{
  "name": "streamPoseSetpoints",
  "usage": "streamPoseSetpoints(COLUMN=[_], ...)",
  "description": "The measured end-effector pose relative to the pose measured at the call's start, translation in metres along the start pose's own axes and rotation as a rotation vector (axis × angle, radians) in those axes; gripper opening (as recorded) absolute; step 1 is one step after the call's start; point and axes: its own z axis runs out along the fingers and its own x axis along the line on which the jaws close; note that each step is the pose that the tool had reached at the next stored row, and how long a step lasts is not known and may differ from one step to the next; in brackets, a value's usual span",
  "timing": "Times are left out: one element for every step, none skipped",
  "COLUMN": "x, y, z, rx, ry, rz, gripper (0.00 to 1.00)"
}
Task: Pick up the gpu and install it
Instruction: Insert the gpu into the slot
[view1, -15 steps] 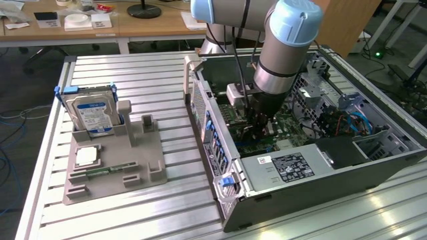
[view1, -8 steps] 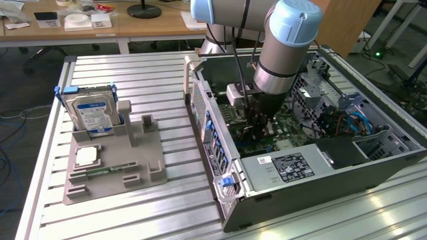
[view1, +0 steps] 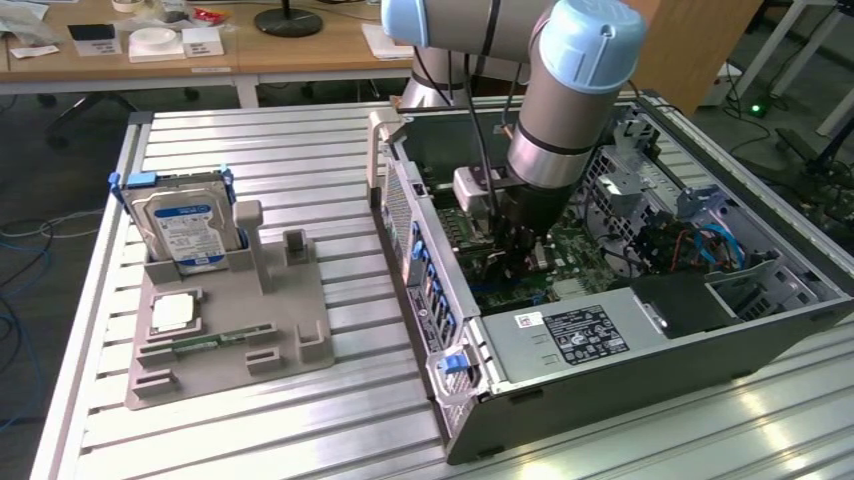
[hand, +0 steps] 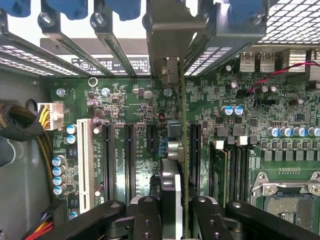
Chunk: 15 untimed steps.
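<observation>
In the wrist view the gpu (hand: 171, 182) is seen edge-on, a thin card running from between my fingers (hand: 147, 215) up to its metal bracket (hand: 169, 35) at the case's rear slots. My gripper (hand: 172, 207) is shut on the card. It stands upright over the green motherboard (hand: 125, 100), in line with the black expansion slots (hand: 129, 160); whether it is seated I cannot tell. In the exterior view the gripper (view1: 514, 255) reaches down inside the open computer case (view1: 601, 340), and the card is mostly hidden behind it.
A grey fixture (view1: 227, 330) on the slatted table holds a silver hard drive (view1: 187, 225), a processor (view1: 174, 312) and a green memory stick (view1: 214, 340). Inside the case are the power supply (view1: 574, 335), cable bundles (hand: 20, 125) and installed memory (hand: 217, 170).
</observation>
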Motion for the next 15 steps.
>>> streamPoseSetpoints(x=[0.0000,0.0000,0.0000,-0.0001,-0.0001,-0.0001,0.0000,0.0000,0.0000,0.0000,0.0000,0.0000,0.0000,0.0000,0.0000], y=[0.0000,0.0000,-0.0001,-0.0001,0.0000,0.0000,0.0000,0.0000,0.0000,0.0000,0.0000,0.0000,0.0000,0.0000,0.0000], z=[-0.0006,-0.0013,-0.0017,-0.0019,-0.0019,-0.0020,-0.0021,-0.0021,-0.0021,-0.0021,-0.0021,-0.0021,-0.0021,-0.0021,-0.0021], rx=[0.0001,0.0000,0.0000,0.0001,0.0001,0.0001,0.0000,0.0000,0.0000,0.0000,0.0001,0.0001,0.0002,0.0002,0.0002], ry=[0.0002,0.0009,0.0009,0.0008,0.0008,0.0008,0.0010,0.0011,0.0011,0.0030,0.0061,0.0094,0.0125,0.0138,0.0138], rz=[0.000,0.000,0.000,0.000,0.000,0.000,0.000,0.000,0.000,0.000,0.000,0.000,0.000,0.000,0.000], gripper=[0.28,0.28,0.28,0.28,0.28,0.28,0.28,0.28,0.28,0.28,0.28,0.28,0.28,0.28,0.28])
